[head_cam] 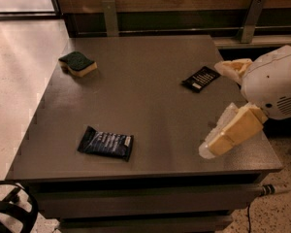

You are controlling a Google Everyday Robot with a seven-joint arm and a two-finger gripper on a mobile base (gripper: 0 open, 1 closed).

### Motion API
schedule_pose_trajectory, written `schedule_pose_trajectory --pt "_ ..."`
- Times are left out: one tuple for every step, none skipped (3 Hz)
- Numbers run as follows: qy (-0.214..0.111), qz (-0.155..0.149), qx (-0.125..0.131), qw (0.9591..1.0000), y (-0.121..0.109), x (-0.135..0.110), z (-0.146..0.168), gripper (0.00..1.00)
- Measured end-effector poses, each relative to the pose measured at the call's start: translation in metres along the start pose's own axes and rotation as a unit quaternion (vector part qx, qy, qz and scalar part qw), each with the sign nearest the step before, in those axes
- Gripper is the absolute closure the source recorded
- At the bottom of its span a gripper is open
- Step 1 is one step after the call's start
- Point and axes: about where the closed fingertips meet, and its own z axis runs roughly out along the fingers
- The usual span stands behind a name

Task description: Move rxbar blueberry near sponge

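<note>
Grey table (150,106), gripper (211,109) at its right edge.
Gripper hung over the right front corner, fingers spread wide, holding nothing. Blue snack bar (105,143) lay flat near the front left; sponge (78,64) sat far back left, well apart; black packet (200,78) back right.

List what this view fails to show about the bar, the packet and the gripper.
- rxbar blueberry lettering: too small to read in the camera view.
- black packet print: too small to read.
- arm behind the gripper, which is open over the table at its right front: cut off by the right edge.
- Gripper height above the table: one view cannot settle it.
- dark object, bottom left: cut off by the corner.
</note>
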Motion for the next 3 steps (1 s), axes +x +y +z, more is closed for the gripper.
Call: schedule_pose_trajectory --pt "0.0 0.0 0.0 1.0 0.0 0.0 0.0 0.0" --pt "0.0 0.005 -0.007 1.0 0.002 0.002 0.024 0.0" --pt "-0.023 0.01 -0.019 0.9995 0.011 0.007 0.056 0.0"
